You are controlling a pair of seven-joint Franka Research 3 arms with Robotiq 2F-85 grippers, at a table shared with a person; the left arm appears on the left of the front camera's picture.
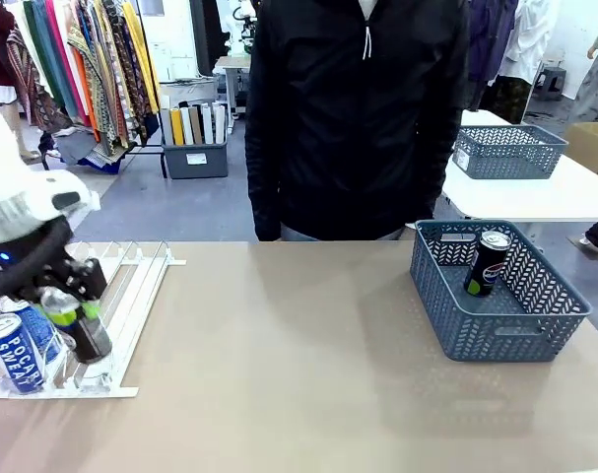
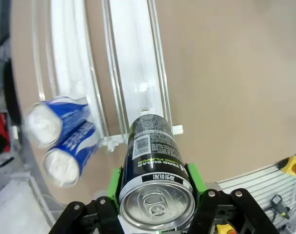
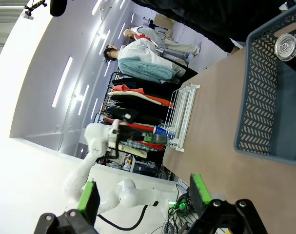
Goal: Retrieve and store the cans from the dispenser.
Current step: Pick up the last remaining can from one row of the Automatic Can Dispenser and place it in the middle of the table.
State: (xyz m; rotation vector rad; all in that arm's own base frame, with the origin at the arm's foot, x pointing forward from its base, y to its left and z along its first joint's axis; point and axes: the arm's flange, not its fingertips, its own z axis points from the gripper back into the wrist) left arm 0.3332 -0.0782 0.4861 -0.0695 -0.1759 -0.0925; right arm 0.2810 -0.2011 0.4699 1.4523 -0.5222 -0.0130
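**Left gripper on a black can at the rack's low end; right gripper spread**

**Front view.** At the near left of the brown table (image 1: 299,394) you see the left gripper (image 1: 80,317). It pinches a slim black can with a green band (image 1: 90,335) over the near, low end of the flat white plastic rail rack (image 1: 136,286). Two slim blue Pocari Sweat cans (image 1: 15,353) lie just left of it, at the same low end. At the right stands a blue-grey plastic mesh basket (image 1: 496,335). A black Pepsi can with a silver top (image 1: 488,263) leans tilted inside it, toward the far side. A person in a black jacket (image 1: 358,118) stands at the far edge.

**Left wrist view.** The left gripper (image 2: 155,181) has its green pads (image 2: 113,181) pressed against both sides of the black can (image 2: 155,161), whose silver top faces you. The can's base hangs over the end of one lane of the rail rack (image 2: 135,73). You cannot tell whether it touches the rails. The blue cans (image 2: 65,141) lie side by side in the next lanes, slightly blurred.

**Right wrist view.** The right gripper (image 3: 144,197) stands spread, with nothing between its pads. Beyond it you see the wall of the mesh basket (image 3: 265,97), with the top of the Pepsi can (image 3: 286,46) inside. The rail rack (image 3: 184,114) lies farther along the table.
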